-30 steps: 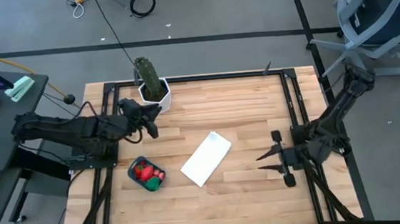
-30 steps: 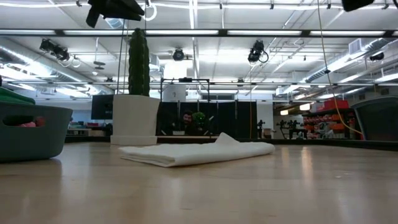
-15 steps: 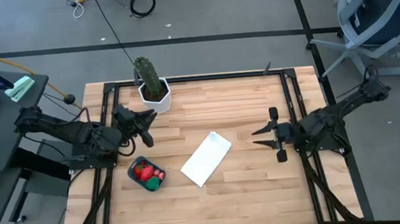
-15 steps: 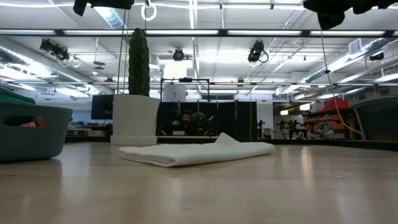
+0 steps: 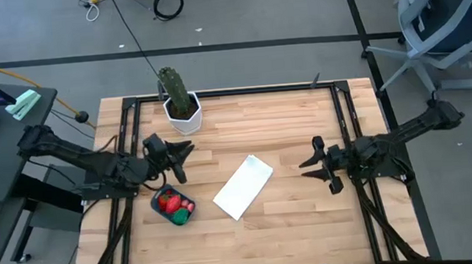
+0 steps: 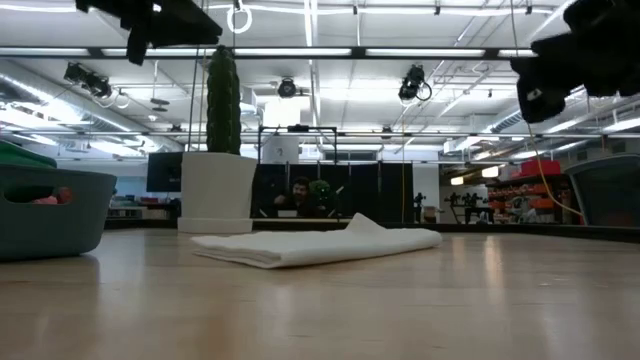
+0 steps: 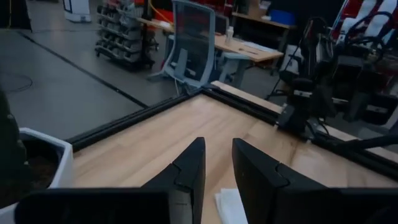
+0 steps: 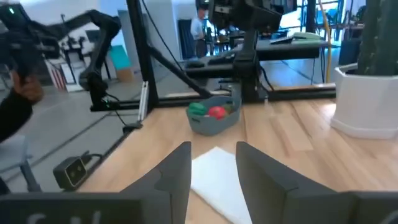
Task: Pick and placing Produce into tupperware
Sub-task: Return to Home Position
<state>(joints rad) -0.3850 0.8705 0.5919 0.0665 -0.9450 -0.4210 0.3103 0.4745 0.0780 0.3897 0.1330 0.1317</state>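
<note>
Light wooden tabletop (image 5: 295, 237), framed by black rails, carries a small teal rounded plastic tub (image 5: 156, 198) near its left edge, with the red and green toy produce (image 5: 174, 204) inside it (a folded white cloth (image 5: 243, 187) lies beside). The left gripper (image 5: 184, 152) hovers above the table near the tub. The right gripper (image 5: 305, 167) hangs right of the cloth. Both have their fingers slightly parted and grip nothing.
</note>
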